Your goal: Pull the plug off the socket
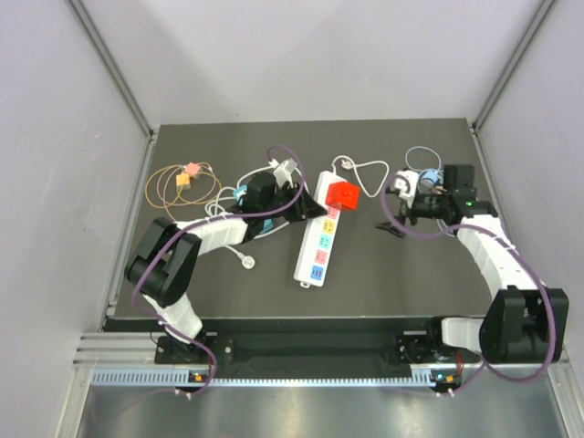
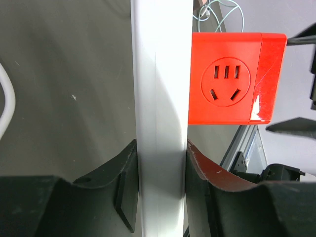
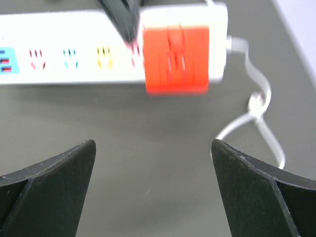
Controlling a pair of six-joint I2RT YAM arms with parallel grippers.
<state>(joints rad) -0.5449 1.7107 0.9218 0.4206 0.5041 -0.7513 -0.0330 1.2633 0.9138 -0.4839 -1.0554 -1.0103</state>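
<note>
Red plug (image 1: 343, 194) sits at the far end of the socket (image 1: 315, 251), which the left gripper (image 2: 161, 153) clamps to anchor it, the right gripper (image 3: 153, 143) wide open and apart, facing the plug

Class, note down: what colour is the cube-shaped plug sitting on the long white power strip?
The plug is bright red, seen best in the left wrist view.

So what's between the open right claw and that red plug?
Bare dark table from right gripper to red plug, seen in the right wrist view; a white cord skirts it.
</note>
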